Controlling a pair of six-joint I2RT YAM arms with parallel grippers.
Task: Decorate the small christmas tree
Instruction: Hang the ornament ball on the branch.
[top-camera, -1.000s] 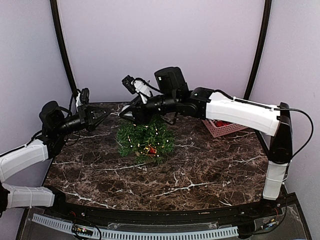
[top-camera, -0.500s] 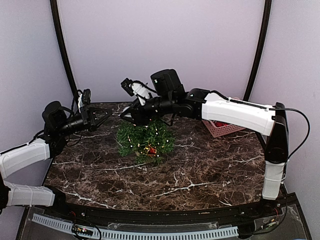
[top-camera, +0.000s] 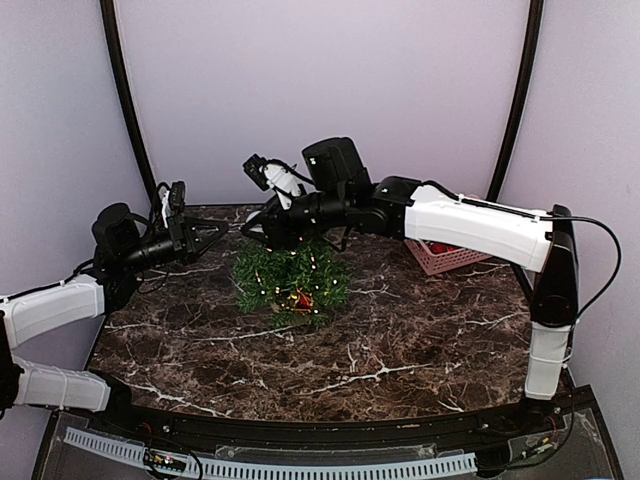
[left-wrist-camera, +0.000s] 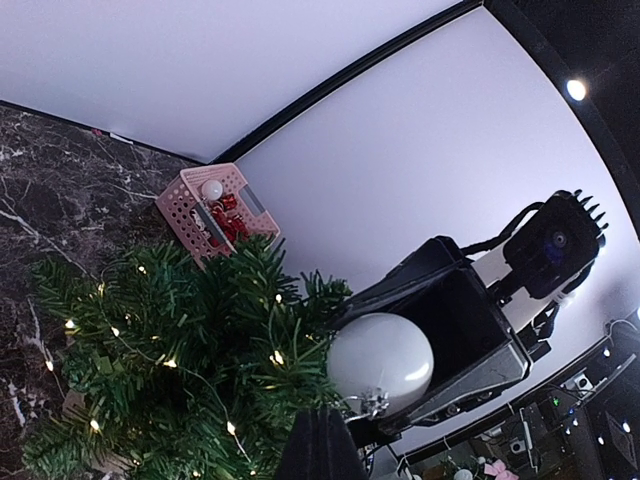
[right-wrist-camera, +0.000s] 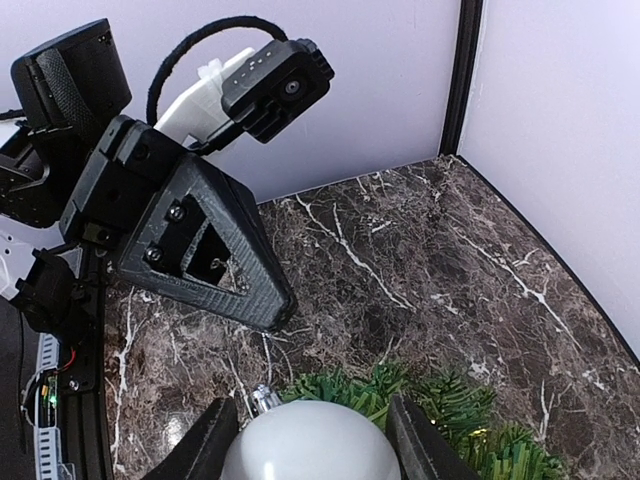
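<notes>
The small christmas tree (top-camera: 292, 275) stands mid-table, dark green with tiny white lights (left-wrist-camera: 165, 365). Just above its upper left branches my right gripper (right-wrist-camera: 312, 407) is shut on a white ball ornament (right-wrist-camera: 310, 448) (left-wrist-camera: 380, 362), one finger on each side. The ball's silver cap points toward my left gripper (right-wrist-camera: 280, 318) (left-wrist-camera: 322, 425). That gripper is shut, with the ball's thin hanging string (right-wrist-camera: 266, 360) running from the cap up to its tip. In the top view my left gripper (top-camera: 215, 232) and right gripper (top-camera: 256, 232) meet tip to tip left of the treetop.
A pink plastic basket (top-camera: 450, 258) (left-wrist-camera: 215, 210) with red ornaments and a white ball sits at the back right of the marble table (top-camera: 380, 350). A red ornament (top-camera: 303, 298) hangs low on the tree. Purple walls close in the back and sides.
My left arm has edged right toward the tree. The right arm held almost still with the ball.
</notes>
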